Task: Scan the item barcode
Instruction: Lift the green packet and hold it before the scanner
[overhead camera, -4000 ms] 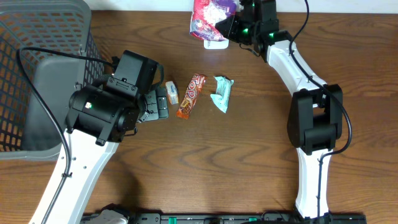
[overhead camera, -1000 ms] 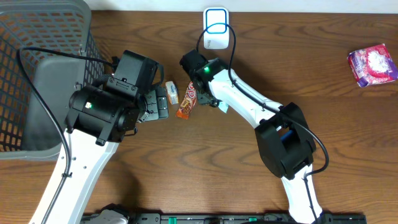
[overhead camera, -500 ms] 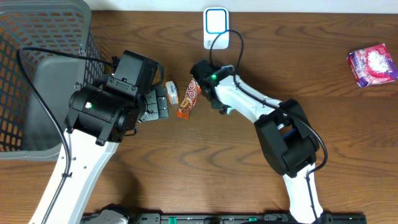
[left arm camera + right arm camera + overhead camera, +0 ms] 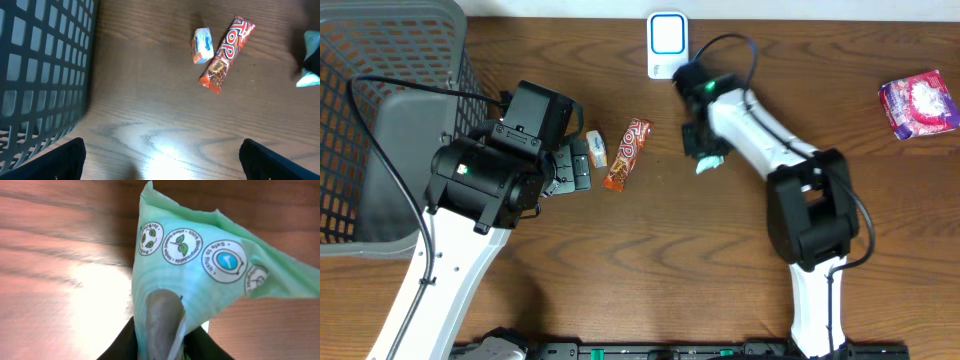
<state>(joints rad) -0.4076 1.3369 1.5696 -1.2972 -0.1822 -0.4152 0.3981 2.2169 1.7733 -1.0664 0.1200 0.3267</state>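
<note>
Left gripper (image 4: 576,166) stands wide apart over the table (image 4: 650,260), gripping nothing; its wrist view shows its two dark fingers (image 4: 55,160) at the bottom corners with bare wood between them. At its 9 o'clock sits the grey mesh basket (image 4: 380,100). Just at its 3 o'clock lies a small white packet (image 4: 596,148), and beside that, again toward 3 o'clock, an orange-red candy bar (image 4: 626,154) lying slantwise – the two near each other but not touching. Farther right, the right gripper (image 4: 703,150) is closed on the green packet (image 4: 710,163), whose pale corner peeks out beneath it; in the right wrist view a grey finger (image 4: 164,320) presses on the packet's lower end and a row of round printed symbols runs across the wrapper. The white scanner (image 4: 666,45) stands at the gripper's 11 o'clock, at the far table edge – near, not touching. Well away at 3 o'clock lies a pink bag (image 4: 918,105).
</note>
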